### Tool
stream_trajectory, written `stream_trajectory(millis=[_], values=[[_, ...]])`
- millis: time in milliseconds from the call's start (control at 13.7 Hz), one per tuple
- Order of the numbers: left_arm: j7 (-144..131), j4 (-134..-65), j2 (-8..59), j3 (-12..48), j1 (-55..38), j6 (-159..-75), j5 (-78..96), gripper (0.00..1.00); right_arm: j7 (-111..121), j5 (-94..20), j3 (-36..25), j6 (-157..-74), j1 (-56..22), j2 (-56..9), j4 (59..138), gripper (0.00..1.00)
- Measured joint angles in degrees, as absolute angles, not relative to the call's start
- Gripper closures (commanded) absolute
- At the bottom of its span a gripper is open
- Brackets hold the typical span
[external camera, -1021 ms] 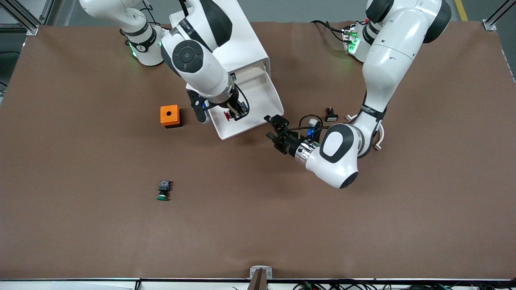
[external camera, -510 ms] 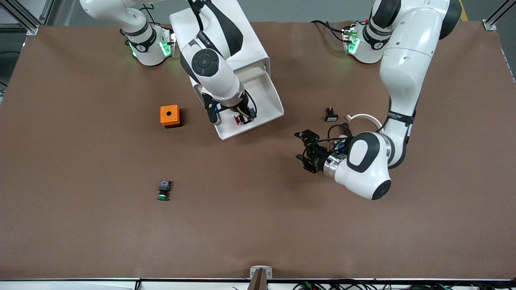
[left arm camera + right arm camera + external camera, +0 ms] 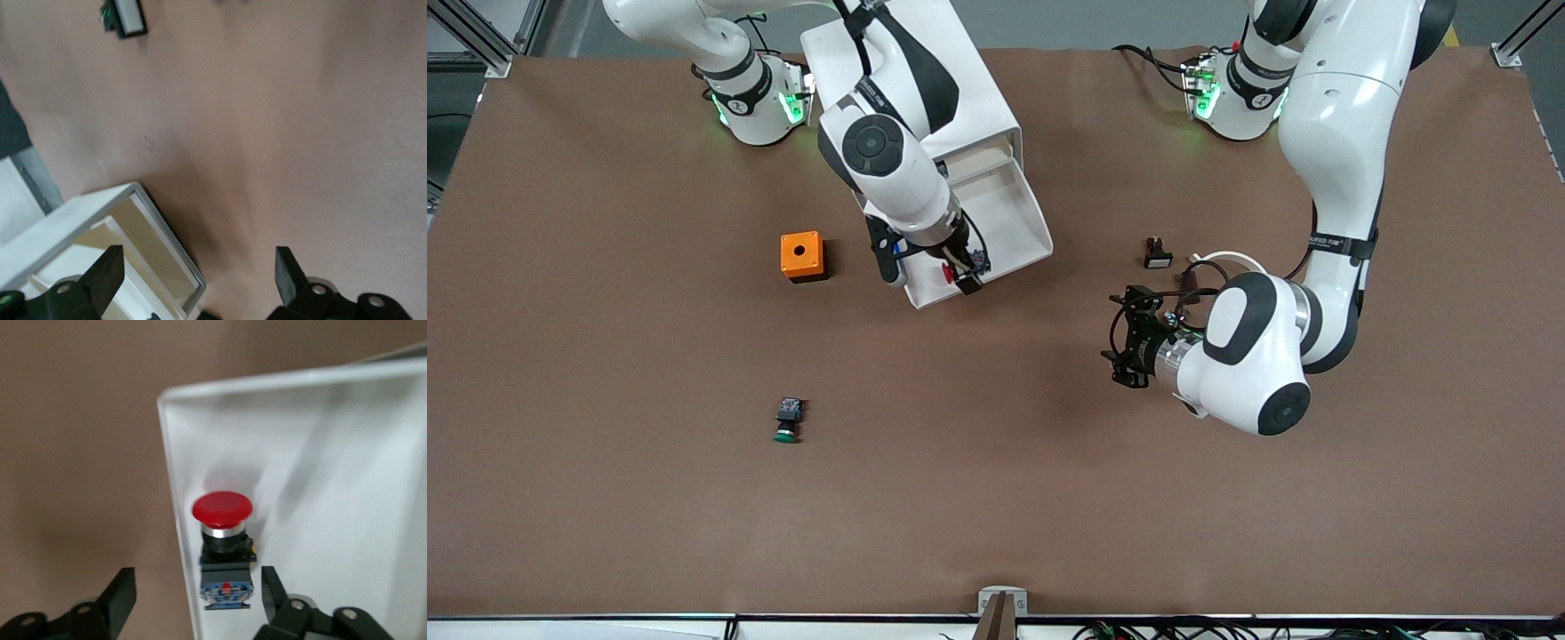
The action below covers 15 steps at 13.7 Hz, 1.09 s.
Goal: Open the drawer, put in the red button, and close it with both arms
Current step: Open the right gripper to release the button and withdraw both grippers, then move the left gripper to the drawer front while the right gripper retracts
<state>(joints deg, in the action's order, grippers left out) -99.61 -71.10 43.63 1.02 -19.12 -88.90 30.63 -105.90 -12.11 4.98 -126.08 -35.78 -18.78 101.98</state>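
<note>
The drawer (image 3: 1009, 222) stands pulled out of the white cabinet (image 3: 951, 98). The red button (image 3: 950, 272) lies on its side in the drawer's front corner, red cap on a black and blue body (image 3: 223, 550). My right gripper (image 3: 964, 272) hovers just above it, open, with nothing in it. In the right wrist view the right gripper (image 3: 198, 583) straddles the drawer's front wall (image 3: 175, 520), one finger outside and one inside. My left gripper (image 3: 1128, 343) is open and empty over bare table, off the drawer toward the left arm's end. The left wrist view (image 3: 198, 260) shows the drawer's corner (image 3: 143, 220).
An orange box with a hole (image 3: 801, 256) sits beside the drawer toward the right arm's end. A green-capped button (image 3: 786, 421) lies nearer the front camera. A small black and white part (image 3: 1156, 254), also in the left wrist view (image 3: 127, 17), lies near the left arm.
My left gripper has pulled away from the drawer's front, toward the left arm's end and the front camera. My right gripper has shifted with the red button to the drawer's front corner.
</note>
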Motion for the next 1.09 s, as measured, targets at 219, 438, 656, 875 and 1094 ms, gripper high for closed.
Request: stream_trajectory(millis=[219, 438, 656, 875, 1094], values=[[-92.89, -70.63, 42.08, 1.22, -20.04, -88.99, 21.05, 0.01, -97.59, -11.26, 4.58, -114.60, -28.67, -17.92, 93.33, 0.00], [-86.08, -70.60, 41.22, 1.42, -22.90, -91.30, 14.17, 0.01, -80.06, -10.35, 4.67, -108.36, -22.28, -17.40, 90.16, 0.00], [-77.85, -70.74, 41.28, 1.48, -28.76, -97.98, 9.05, 0.01, -64.92, -10.18, 5.68, -103.93, -14.49, -16.13, 89.37, 0.00], [-65.04, -71.00, 41.35, 1.89, -31.18, -99.76, 8.51, 0.01, -53.29, -10.16, 9.55, -102.79, -4.83, -13.30, 89.22, 0.00], [-59.03, -71.39, 41.54, 2.94, -31.63, -100.42, 8.30, 0.01, -39.98, -10.00, 9.92, -99.56, -0.07, -8.96, 89.39, 0.00]])
